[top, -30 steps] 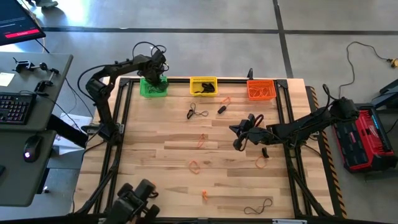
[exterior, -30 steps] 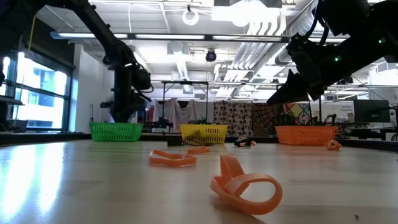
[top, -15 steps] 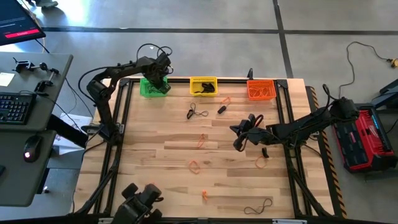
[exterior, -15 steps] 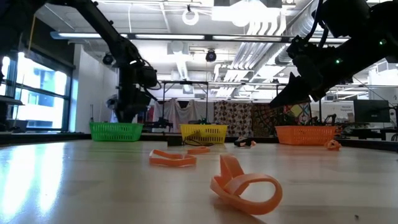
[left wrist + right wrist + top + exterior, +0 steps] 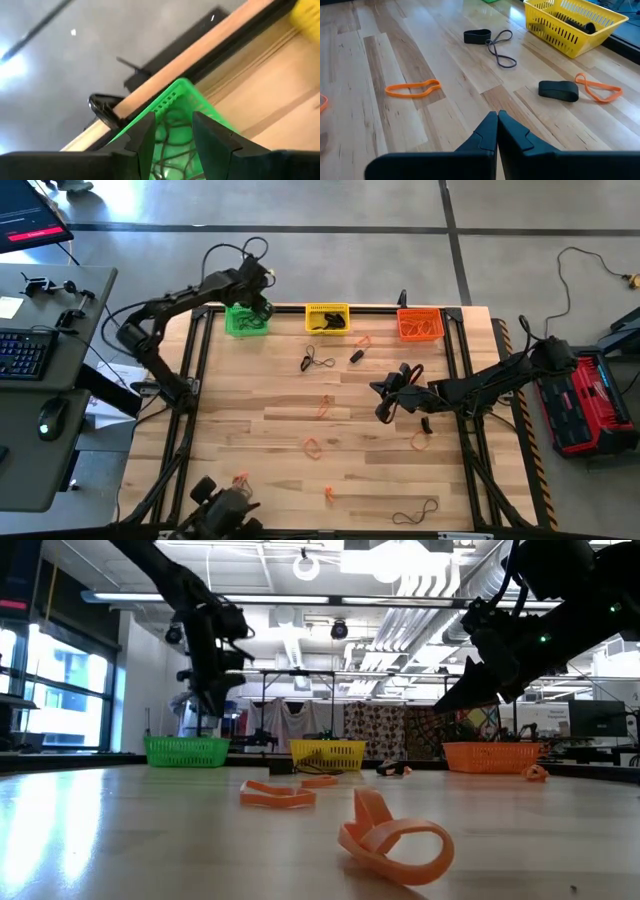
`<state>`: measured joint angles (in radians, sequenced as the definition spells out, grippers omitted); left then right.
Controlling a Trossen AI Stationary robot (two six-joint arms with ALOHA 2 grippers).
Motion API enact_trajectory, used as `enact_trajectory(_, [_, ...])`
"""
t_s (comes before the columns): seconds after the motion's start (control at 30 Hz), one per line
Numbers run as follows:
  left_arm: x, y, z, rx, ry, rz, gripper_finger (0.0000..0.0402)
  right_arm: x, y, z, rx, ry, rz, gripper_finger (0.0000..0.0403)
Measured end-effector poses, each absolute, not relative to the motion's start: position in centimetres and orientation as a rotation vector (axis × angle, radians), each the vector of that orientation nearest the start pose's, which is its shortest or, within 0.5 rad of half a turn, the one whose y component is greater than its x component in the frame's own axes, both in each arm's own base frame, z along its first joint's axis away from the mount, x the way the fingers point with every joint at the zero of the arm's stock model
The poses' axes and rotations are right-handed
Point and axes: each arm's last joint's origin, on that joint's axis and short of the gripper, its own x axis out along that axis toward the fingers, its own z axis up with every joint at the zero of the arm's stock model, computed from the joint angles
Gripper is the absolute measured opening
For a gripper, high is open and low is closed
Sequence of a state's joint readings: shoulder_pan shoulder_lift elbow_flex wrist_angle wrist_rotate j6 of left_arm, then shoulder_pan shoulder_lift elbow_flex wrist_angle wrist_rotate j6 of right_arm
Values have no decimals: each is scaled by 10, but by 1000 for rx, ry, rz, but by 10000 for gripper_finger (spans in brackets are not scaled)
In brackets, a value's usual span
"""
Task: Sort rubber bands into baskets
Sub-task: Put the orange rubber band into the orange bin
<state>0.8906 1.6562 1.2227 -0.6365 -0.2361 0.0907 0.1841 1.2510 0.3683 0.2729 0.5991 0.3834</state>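
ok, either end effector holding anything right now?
No. The left end effector is open above the green basket with nothing between its fingers; the right end effector is shut and empty over the table.

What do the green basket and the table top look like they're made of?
Green basket: apparently glossy moulded plastic, with an open lattice wall of thin ribs. Table top: looks like pale wood planks with visible grain and seams, smooth satin finish.

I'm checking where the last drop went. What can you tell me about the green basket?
The green basket is a small rectangular plastic lattice box, standing upright at the table's far left corner, left of the yellow basket. Thin dark rubber bands lie inside. The left gripper hangs just above it, fingers apart, not touching it.
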Motion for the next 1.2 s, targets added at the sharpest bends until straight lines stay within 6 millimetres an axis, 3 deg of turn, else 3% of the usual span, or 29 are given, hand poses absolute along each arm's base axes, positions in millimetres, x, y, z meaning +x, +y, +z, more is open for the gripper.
enact_trajectory(0.27, [200, 217, 260, -176, 877, 932, 122, 213, 23, 150, 134, 480, -502, 0])
enact_trajectory(0.47, [202, 163, 268, -149, 782, 695, 122, 214, 23, 151, 140, 477, -504, 0])
enact_trajectory(0.83, [201, 68, 272, -79, 757, 254, 122, 219, 23, 136, 128, 504, -549, 0])
enact_trajectory(1.2, [199, -21, 271, -86, 827, -69, 122, 234, 27, 114, 162, 484, -518, 0])
